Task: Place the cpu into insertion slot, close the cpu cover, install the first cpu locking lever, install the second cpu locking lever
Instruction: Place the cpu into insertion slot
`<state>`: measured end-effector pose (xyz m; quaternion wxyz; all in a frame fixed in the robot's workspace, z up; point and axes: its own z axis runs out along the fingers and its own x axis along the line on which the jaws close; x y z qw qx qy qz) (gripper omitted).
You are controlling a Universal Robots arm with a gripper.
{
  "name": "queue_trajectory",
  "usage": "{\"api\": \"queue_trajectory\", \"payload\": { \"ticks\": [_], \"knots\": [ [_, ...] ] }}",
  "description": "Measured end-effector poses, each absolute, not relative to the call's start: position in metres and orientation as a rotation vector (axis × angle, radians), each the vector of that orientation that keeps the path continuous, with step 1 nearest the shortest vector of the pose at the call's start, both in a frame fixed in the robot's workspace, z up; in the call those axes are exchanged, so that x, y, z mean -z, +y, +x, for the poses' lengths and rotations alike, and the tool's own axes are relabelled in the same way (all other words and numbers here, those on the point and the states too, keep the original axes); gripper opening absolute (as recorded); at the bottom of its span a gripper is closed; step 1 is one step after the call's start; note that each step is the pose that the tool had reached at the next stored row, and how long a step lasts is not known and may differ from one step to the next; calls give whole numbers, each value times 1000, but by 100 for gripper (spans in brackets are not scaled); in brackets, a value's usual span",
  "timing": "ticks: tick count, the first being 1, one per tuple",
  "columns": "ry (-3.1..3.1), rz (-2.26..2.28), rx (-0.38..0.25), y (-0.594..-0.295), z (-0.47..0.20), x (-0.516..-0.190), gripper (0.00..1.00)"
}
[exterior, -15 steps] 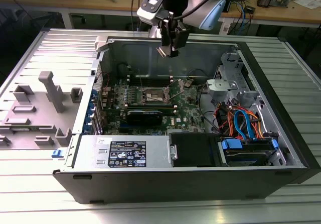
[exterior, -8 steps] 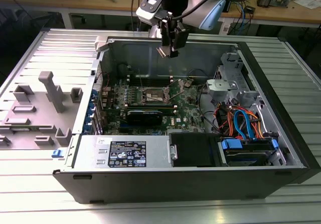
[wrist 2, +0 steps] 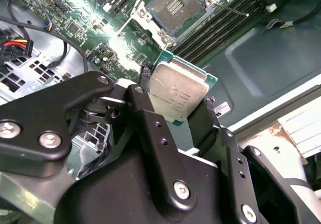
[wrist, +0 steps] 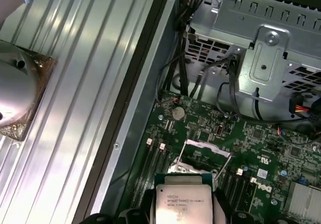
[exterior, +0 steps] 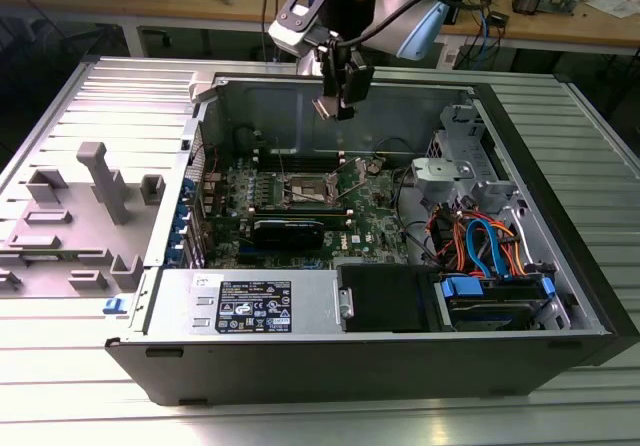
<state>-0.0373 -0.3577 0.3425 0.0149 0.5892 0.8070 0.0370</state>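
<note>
My gripper (exterior: pixel 336 98) hangs above the open computer case, shut on the cpu (exterior: pixel 324 107), a small square chip with a dull silver top. In both wrist views the cpu (wrist 2: pixel 178 96) (wrist: pixel 181 201) sits flat between the two black fingers (wrist 2: pixel 145 108), its printed metal face showing. Below it on the green board lies the insertion slot (wrist 2: pixel 175 5) (exterior: pixel 303 188), a dark square socket with a metal rim, uncovered. The cpu cover (wrist: pixel 206 149), a thin silver frame, stands lifted at the slot's edge. The cpu is well above the slot, apart from it.
Long black memory slots (wrist 2: pixel 220 23) flank the socket. A silver drive cage (exterior: pixel 450 171) and orange and blue cables (exterior: pixel 480 246) fill the exterior view's right of the case. A black box (exterior: pixel 385 296) sits at the front. A grey fixture (exterior: pixel 100 181) stands outside on the exterior view's left.
</note>
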Motion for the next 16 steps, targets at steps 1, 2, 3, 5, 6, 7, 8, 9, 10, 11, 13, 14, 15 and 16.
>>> {"api": "queue_trajectory", "payload": {
  "ticks": [1, 2, 3, 5, 6, 7, 8, 9, 10, 11, 13, 14, 15, 16],
  "knots": [
    [2506, 1841, -115, -358, -37, -341, 54],
    [2501, 1849, -113, -359, -37, -340, 54],
    [2500, 1850, -114, -360, -37, -339, 54],
    [2500, 1851, -114, -362, -38, -339, 54],
    [2499, 1851, -114, -362, -38, -339, 54],
    [2499, 1851, -114, -362, -38, -339, 54],
    [2499, 1851, -114, -362, -38, -339, 54],
    [2499, 1851, -113, -362, -38, -339, 54],
    [2500, 1851, -113, -363, -37, -339, 54],
    [2500, 1851, -114, -363, -37, -339, 54],
    [2500, 1851, -113, -363, -38, -339, 54],
    [2500, 1851, -113, -363, -38, -339, 54],
    [2499, 1851, -114, -363, -38, -339, 54],
    [2500, 1851, -113, -363, -38, -339, 54]
  ]
}}
